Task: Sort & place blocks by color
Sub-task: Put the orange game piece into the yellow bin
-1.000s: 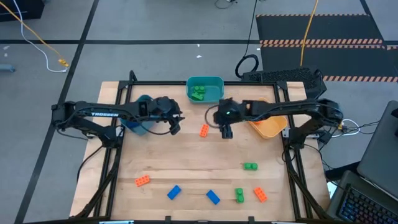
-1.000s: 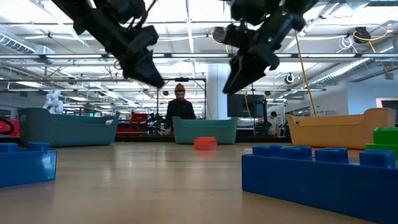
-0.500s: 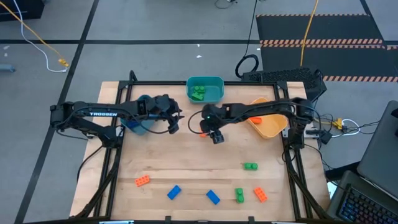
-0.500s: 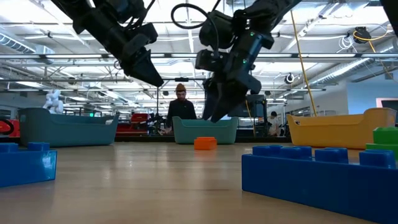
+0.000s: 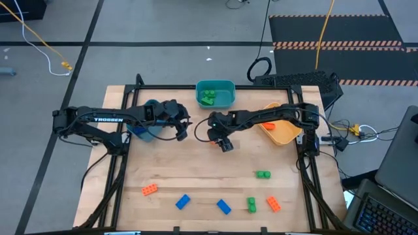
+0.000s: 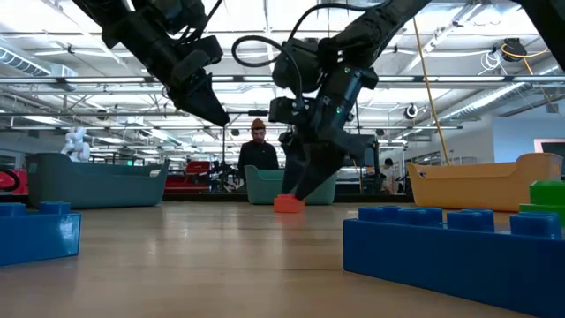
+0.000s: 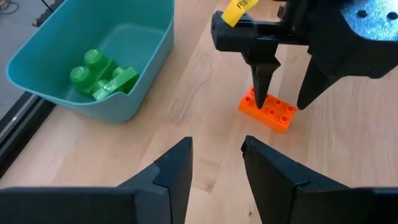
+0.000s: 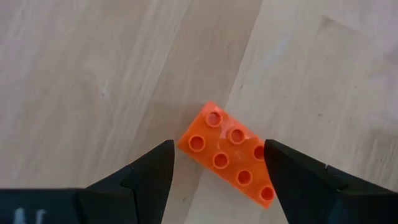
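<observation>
The left claw [image 7: 216,163] hangs over bare table [image 7: 186,93], its fingers [image 7: 177,163] apart with nothing between them. At eleven o'clock a teal bin [image 7: 130,74] holds green blocks [image 7: 99,74]. At one o'clock the right claw [image 7: 287,84] straddles an orange block [image 7: 270,110], its fingertips still a little above the studs.

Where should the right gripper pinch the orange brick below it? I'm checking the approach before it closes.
Across its two long sides, coming straight down: the orange brick lies flat, studs up, and the open right gripper already straddles it, though skewed to its long axis.
</observation>
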`<state>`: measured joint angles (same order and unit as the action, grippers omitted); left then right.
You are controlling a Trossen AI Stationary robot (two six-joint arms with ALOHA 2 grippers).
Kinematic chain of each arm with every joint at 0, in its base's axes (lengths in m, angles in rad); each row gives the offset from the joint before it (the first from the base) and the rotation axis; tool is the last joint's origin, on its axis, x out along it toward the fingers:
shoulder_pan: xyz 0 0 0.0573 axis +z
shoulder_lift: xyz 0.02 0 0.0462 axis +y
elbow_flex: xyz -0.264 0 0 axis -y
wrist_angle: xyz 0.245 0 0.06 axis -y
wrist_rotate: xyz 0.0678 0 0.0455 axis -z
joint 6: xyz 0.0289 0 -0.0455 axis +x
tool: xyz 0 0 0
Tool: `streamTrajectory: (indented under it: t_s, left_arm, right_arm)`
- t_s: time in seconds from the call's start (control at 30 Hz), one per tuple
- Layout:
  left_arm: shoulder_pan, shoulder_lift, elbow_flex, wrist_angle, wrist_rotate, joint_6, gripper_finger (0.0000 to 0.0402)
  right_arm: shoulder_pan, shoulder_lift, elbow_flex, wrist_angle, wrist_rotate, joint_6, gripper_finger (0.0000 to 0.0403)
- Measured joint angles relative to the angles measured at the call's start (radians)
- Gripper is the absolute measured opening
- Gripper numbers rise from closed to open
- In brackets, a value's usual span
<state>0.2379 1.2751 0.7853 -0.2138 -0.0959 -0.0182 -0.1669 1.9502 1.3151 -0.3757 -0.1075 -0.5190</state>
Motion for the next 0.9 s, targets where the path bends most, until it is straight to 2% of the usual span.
streamTrajectory:
  t_s: [0.23, 0.5, 0.73, 0.83, 0.9]
  left_arm:
    - [-0.003, 0.0, 0.0, 0.0, 0.0, -0.024, 0.0145]
    - [-0.022, 0.0, 0.0, -0.002, 0.0, -0.043, 0.0145]
    - [-0.024, 0.0, -0.001, -0.004, 0.0, -0.043, 0.0145]
    - [-0.024, 0.0, -0.001, -0.007, 0.0, -0.043, 0.0145]
    - [-0.026, 0.0, -0.001, -0.009, 0.0, -0.043, 0.0145]
  right_arm:
    - [-0.007, 0.007, -0.027, 0.003, 0.001, 0.029, 0.0242]
    - [-0.007, -0.034, -0.112, -0.15, 0.005, 0.273, 0.0242]
    - [0.023, -0.163, -0.15, -0.209, 0.015, 0.323, 0.0242]
    - [0.024, -0.232, -0.154, -0.202, 0.092, 0.41, 0.0242]
    - [0.015, -0.283, -0.147, -0.215, 0.107, 0.478, 0.0242]
